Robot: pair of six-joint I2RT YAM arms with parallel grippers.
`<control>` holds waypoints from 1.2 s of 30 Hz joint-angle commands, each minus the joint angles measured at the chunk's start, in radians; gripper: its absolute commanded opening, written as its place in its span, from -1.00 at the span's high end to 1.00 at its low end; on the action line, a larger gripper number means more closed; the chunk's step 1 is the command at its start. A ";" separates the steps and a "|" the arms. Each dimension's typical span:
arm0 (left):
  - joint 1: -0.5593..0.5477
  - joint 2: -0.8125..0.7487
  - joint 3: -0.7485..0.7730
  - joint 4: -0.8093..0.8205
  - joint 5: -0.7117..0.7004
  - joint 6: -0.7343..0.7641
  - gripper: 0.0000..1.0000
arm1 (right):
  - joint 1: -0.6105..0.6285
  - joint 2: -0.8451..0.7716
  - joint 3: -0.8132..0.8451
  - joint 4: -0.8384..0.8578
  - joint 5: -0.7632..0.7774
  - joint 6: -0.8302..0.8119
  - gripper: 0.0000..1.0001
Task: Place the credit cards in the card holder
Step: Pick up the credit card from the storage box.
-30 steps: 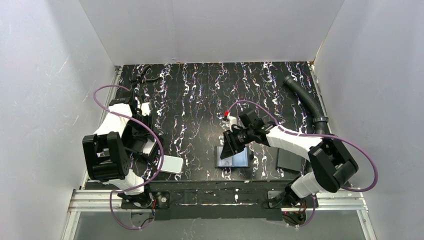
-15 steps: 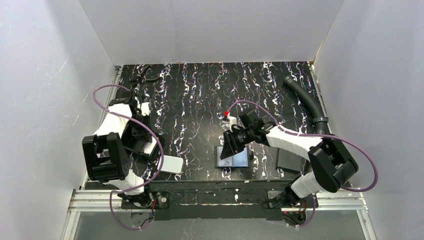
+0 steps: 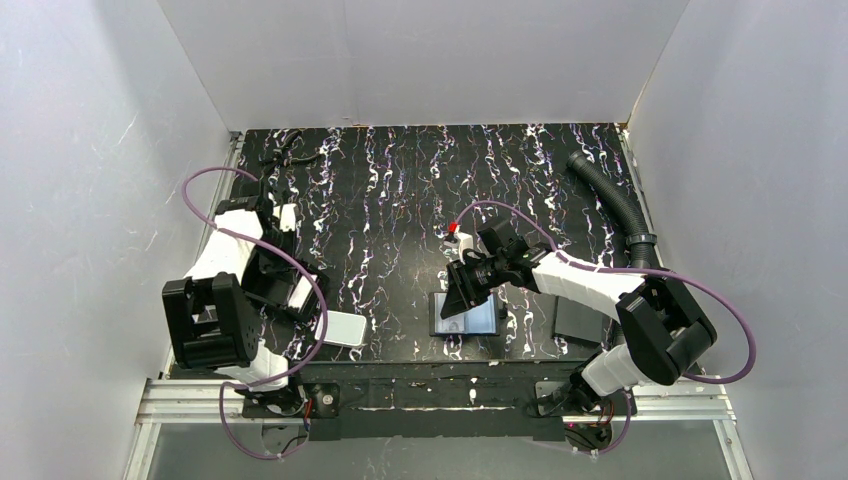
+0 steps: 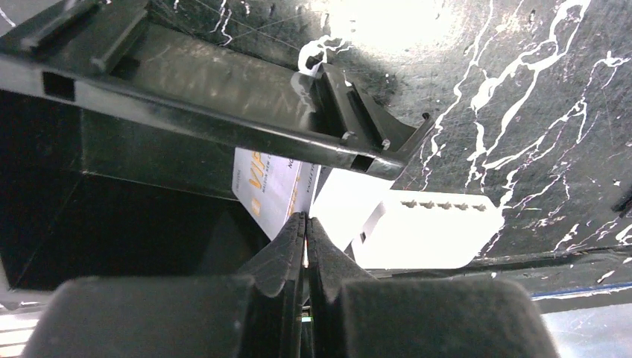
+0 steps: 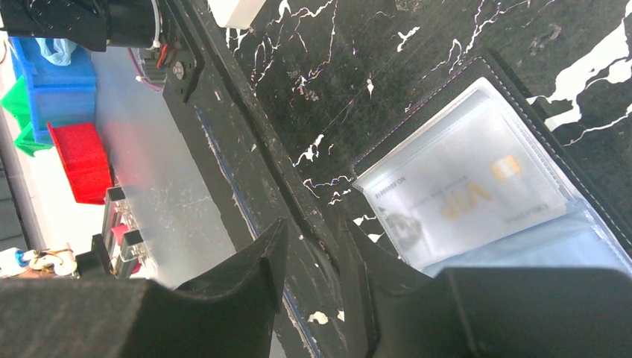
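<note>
The card holder [image 3: 467, 315] lies open near the table's front edge, and in the right wrist view a credit card with gold VIP lettering [image 5: 468, 192] sits inside its clear pocket. My right gripper [image 5: 313, 261] is open and empty, low over the holder's left edge [image 3: 463, 288]. My left gripper [image 4: 304, 220] is shut on a corner of another light grey credit card [image 4: 270, 185], inside a black open box [image 4: 149, 142] at the table's left. In the top view the left gripper [image 3: 285, 282] is mostly hidden by its arm.
A thick white rounded slab [image 3: 345, 328] lies front left, and shows in the left wrist view [image 4: 428, 227]. A flat black plate [image 3: 578, 318] lies front right. A black ribbed hose [image 3: 610, 195] runs along the right wall. A small white piece with a red top [image 3: 455, 232] is part of the right gripper.
The left arm has shifted slightly to the left and back. The right arm and the card holder have not moved.
</note>
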 commanded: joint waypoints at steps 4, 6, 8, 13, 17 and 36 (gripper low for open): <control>-0.020 -0.064 -0.010 -0.020 -0.068 -0.003 1.00 | 0.000 -0.006 0.034 0.012 -0.023 0.001 0.22; -0.026 -0.076 -0.009 -0.019 -0.092 -0.006 1.00 | -0.002 -0.006 0.032 0.011 -0.023 0.002 0.23; -0.030 -0.103 -0.009 -0.015 -0.123 -0.007 1.00 | -0.005 -0.007 0.031 0.012 -0.023 0.003 0.23; -0.031 -0.178 0.020 -0.039 -0.233 -0.027 1.00 | -0.014 -0.012 0.033 0.001 -0.005 0.007 0.23; -0.031 -0.285 0.056 -0.047 -0.247 -0.049 1.00 | -0.024 -0.025 0.041 -0.020 0.028 0.005 0.23; -0.211 -0.663 0.065 0.355 0.456 -0.563 1.00 | 0.012 -0.173 0.011 0.466 -0.051 0.430 -0.23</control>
